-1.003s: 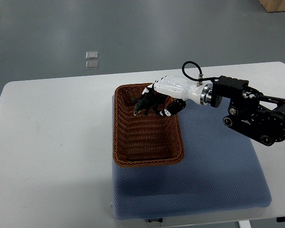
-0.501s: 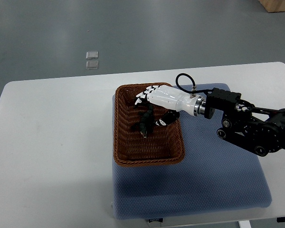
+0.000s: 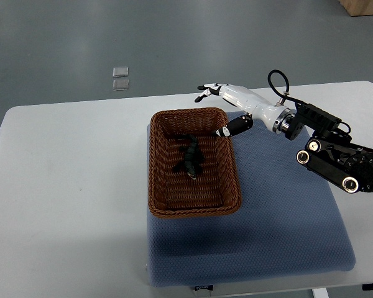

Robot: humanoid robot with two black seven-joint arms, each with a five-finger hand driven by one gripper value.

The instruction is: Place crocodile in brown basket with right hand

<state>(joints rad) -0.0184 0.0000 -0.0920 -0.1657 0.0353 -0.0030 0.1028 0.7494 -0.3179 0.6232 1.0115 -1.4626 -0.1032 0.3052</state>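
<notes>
The crocodile [image 3: 190, 160] lies on the floor of the brown basket [image 3: 151, 162], roughly in the middle and a little toward the far end, its long body running near to far. Nothing touches it. The robot's right hand [image 3: 236, 99] hovers above the basket's far right corner, released and holding nothing: the fingers [image 3: 206, 90] stretch out flat past the far rim, while the thumb [image 3: 234, 126] points down toward the rim's right side. Whether the thumb tip brushes the wicker or hangs just clear of it is hard to tell from this steep angle.

The basket sits on a blue mat [image 3: 286, 217], at its left edge. The left arm does not show.

Judged from how things lie, the placing itself is done and the step in hand is the retreat. The next move likely calls for lifting the open hand up and back to the right, keeping the thumb away from the rim so that the basket is not dragged or tipped and the toy stays where it rests
</notes>
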